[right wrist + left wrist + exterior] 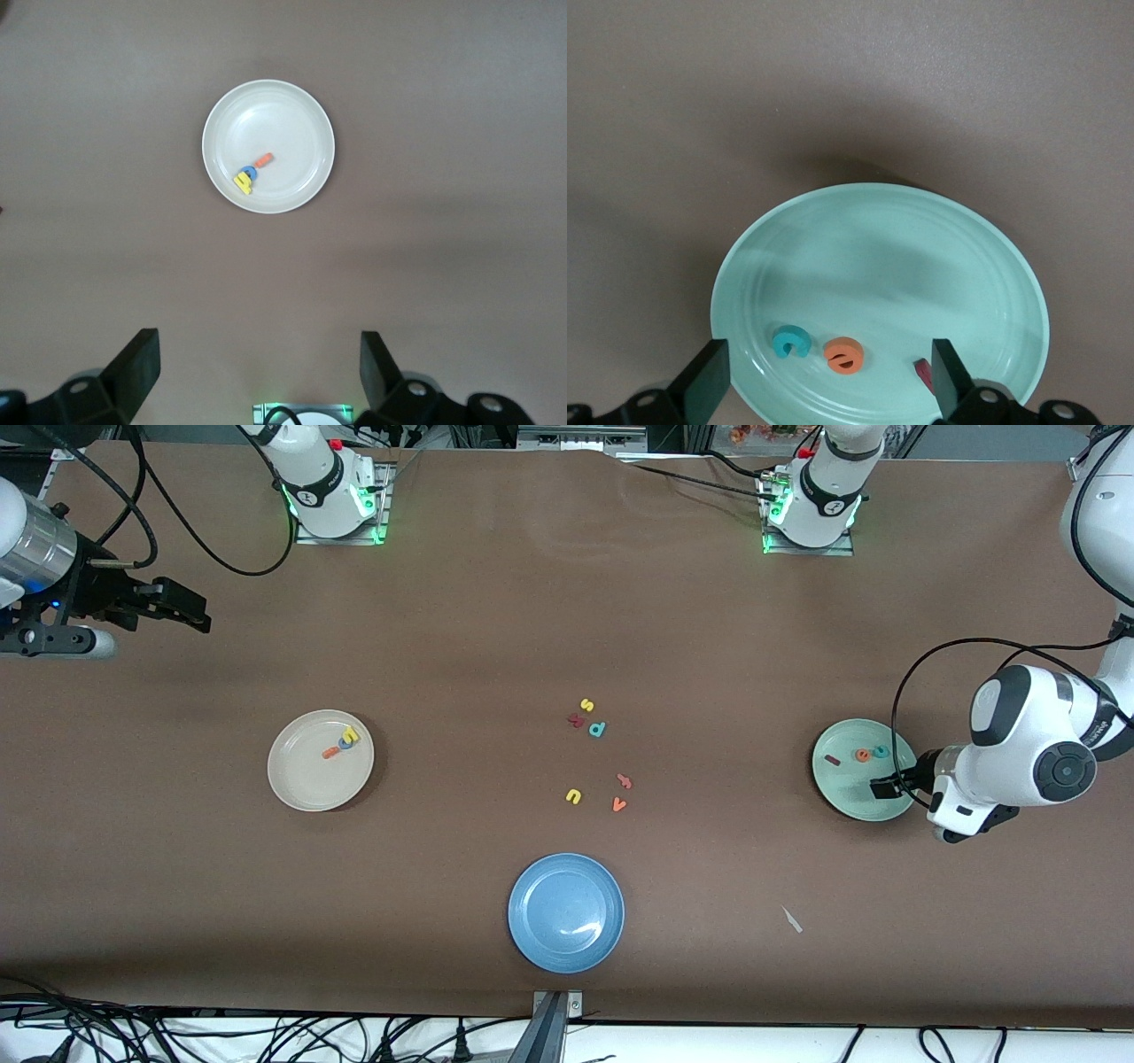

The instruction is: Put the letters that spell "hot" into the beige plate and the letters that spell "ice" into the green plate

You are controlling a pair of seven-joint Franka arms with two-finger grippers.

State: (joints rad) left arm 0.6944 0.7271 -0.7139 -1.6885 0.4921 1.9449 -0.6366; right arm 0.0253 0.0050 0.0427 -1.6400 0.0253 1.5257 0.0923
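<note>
Front view takes in the whole table: the beige plate point(320, 760) lies toward the right arm's end, holding the yellow "h" point(352, 735), the blue "o" point(345, 743) and the orange "t" point(331, 752), bunched together. The green plate point(861, 770) lies toward the left arm's end with the dark red "i" point(832, 760), the orange "e" point(862, 755) and the teal "c" point(881, 751) in a row on it.

Only this view shows the leftover letters near the table's middle: a yellow "s" point(586, 705), a dark red letter point(576, 720) and a teal "d" point(598, 730) clustered together, then, nearer the camera, a yellow "u" point(573, 796), an orange piece point(625, 781) and an orange "v" point(618, 804). The blue plate point(566, 911) lies nearest the camera, with a small white scrap point(792, 920) off toward the left arm's end.

The left wrist view looks straight onto the green plate, where the "i" is half hidden by one finger point(950, 376). The left gripper point(886, 789) hangs over that plate's edge, jaws wide apart and holding nothing.

The right wrist view sees the beige plate from well above, the "h" overlapping the "o". The right gripper point(182, 609) is up over bare table at the right arm's end, well apart from the plate, jaws spread wide and empty.
</note>
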